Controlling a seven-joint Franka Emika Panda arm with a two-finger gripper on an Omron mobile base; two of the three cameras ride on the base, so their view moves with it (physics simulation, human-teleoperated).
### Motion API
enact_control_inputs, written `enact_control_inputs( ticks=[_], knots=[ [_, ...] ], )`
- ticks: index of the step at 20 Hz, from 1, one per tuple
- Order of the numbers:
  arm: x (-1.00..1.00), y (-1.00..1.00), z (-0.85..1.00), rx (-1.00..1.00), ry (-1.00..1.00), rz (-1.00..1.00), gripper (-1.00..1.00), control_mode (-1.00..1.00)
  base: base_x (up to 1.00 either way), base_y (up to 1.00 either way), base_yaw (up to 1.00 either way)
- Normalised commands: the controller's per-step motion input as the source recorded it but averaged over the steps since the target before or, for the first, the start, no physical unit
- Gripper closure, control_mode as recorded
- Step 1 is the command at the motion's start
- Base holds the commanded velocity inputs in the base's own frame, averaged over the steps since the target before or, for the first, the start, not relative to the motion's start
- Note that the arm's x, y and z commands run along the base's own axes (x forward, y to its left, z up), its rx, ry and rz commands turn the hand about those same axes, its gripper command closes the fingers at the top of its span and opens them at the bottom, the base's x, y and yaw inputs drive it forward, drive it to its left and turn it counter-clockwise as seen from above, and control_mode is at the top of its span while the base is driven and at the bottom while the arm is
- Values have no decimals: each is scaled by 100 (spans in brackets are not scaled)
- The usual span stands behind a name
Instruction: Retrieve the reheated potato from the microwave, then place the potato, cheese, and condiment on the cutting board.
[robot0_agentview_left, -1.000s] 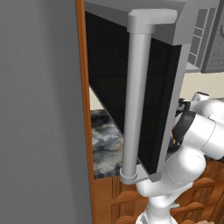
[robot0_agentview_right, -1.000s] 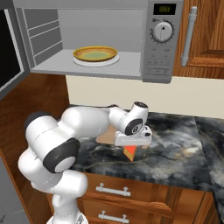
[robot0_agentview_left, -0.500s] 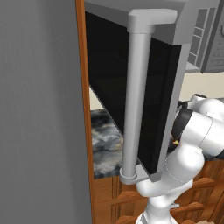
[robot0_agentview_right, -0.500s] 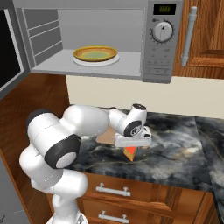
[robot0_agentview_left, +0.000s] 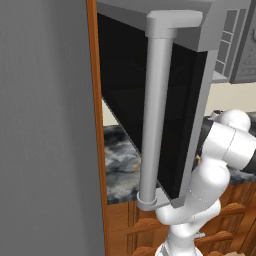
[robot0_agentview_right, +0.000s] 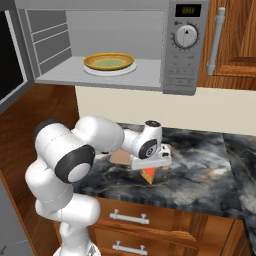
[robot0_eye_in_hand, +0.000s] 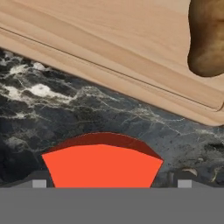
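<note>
Orange-red and flat-faced, the cheese lies on the dark marbled table right between the finger tips of the end effector, whose jaws stand spread wide, one to each side of the wedge, with nothing clamped. From the right base camera the end effector hangs low over the table with the tip of the cheese peeking out beneath it. A darker red rind curves along the wedge's far edge.

Just beyond the cheese lies the cutting board, one slab of pale tan wood with a fine grain and a groove running near its rim; a strip of table separates the two. On the board's far corner rests the potato, a single dull-brown, mottled, rounded lump, cut off by the picture's edge.

Above the table the microwave is a grey box with its door swung open: black glossy glass and one thick grey tubular handle. Inside sits one round yellow plate on a white turntable. Wooden drawers with metal handles front the cabinet below.
</note>
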Motion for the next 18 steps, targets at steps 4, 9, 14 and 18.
enact_control_inputs(
  ticks=[4, 9, 14, 18],
  knots=[
    [1, 0, -13, -1, 0, -2, -100, -100, 0, 0, 0],
    [0, 0, -14, 0, 0, -4, -100, -100, 0, 0, 0],
    [3, 0, -7, 0, 0, -5, 100, -100, 0, 0, 0],
    [1, 1, 0, 0, -1, -2, 100, -100, 0, 0, 0]
  ],
)
